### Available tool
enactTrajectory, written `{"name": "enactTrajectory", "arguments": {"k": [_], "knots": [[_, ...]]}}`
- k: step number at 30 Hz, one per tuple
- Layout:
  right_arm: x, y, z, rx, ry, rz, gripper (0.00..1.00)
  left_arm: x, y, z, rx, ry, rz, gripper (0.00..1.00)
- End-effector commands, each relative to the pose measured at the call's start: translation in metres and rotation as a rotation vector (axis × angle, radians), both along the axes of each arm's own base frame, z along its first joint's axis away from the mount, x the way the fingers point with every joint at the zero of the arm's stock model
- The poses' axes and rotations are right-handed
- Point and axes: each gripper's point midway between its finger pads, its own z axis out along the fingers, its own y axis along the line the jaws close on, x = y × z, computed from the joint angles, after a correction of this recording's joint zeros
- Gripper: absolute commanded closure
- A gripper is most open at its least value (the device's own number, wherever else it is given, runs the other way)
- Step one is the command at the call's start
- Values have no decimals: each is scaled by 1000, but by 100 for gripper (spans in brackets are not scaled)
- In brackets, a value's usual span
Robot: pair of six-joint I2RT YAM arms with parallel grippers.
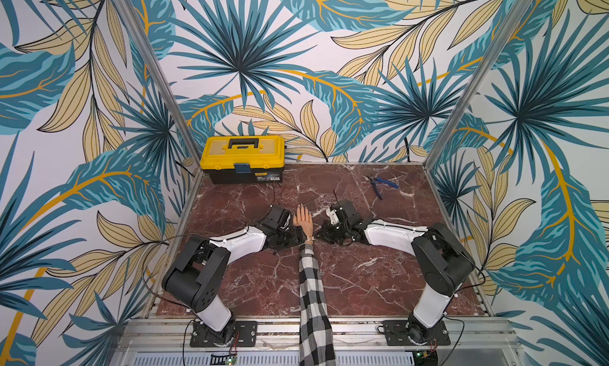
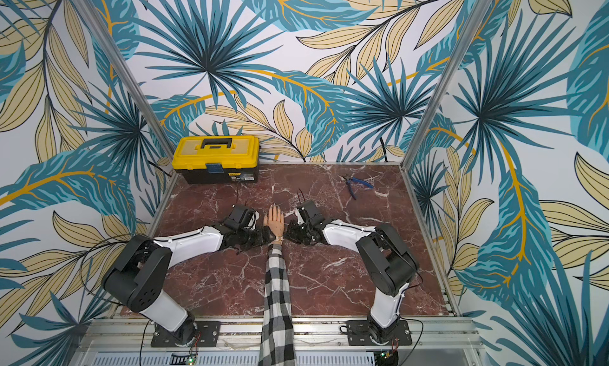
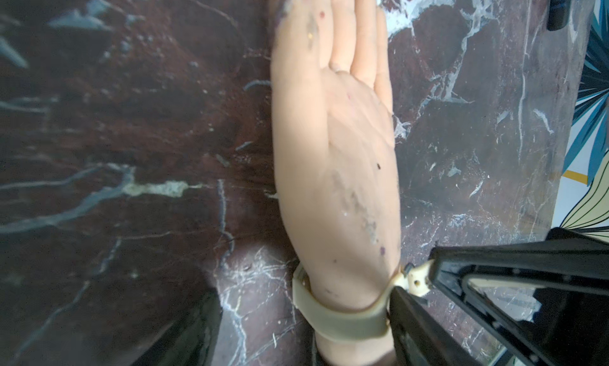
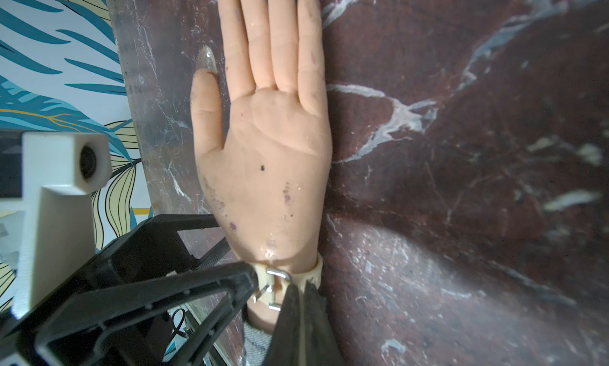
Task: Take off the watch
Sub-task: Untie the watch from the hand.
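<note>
Item: watch (image 3: 342, 321), a slim beige strap with a metal buckle (image 4: 278, 275), worn on the wrist of a mannequin hand (image 1: 304, 221). The hand lay palm up on the red-brown marbled surface (image 1: 362, 275), fingers toward the back wall, the forearm in a black-and-white checked sleeve (image 1: 313, 298). Only strap and buckle showed, and neither bore legible writing. Markings: a small yellow label sat on the black base of the yellow-lidded toolbox (image 1: 242, 156) at back left, too small to read in both top views. Position: the left gripper (image 3: 304, 292) reached in from the thumb side, jaws well apart and holding nothing. One finger (image 4: 204, 280) touched the strap just beside the buckle, the other lay off the thumb side of the wrist, and part of the strap was between them. The right gripper (image 4: 301, 287) reached in from the little-finger side, jaws closed tight, with its tips pinched on the strap's holed end next to the buckle. The tips of both grippers sat close together over the wrist, the buckle between them. Also present: blue-handled pliers (image 1: 382, 184), back right, well apart from the hand.
</note>
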Motion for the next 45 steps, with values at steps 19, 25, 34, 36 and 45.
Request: {"name": "enactTrajectory", "arguments": {"k": [19, 25, 34, 36, 45], "knots": [[-2, 1, -12, -16, 26, 10, 100, 12, -20, 12, 132, -2, -69, 17], [-2, 0, -12, -17, 25, 9, 100, 14, -23, 7, 142, 4, -77, 17], [-3, -1, -11, -24, 23, 10, 100, 15, -16, 9, 178, -7, -64, 18], [-2, -1, -11, -26, 23, 9, 100, 14, -14, 9, 184, -8, -64, 18], [-2, -1, -10, -25, 21, 12, 100, 10, 4, 9, 197, -6, -37, 19]]}}
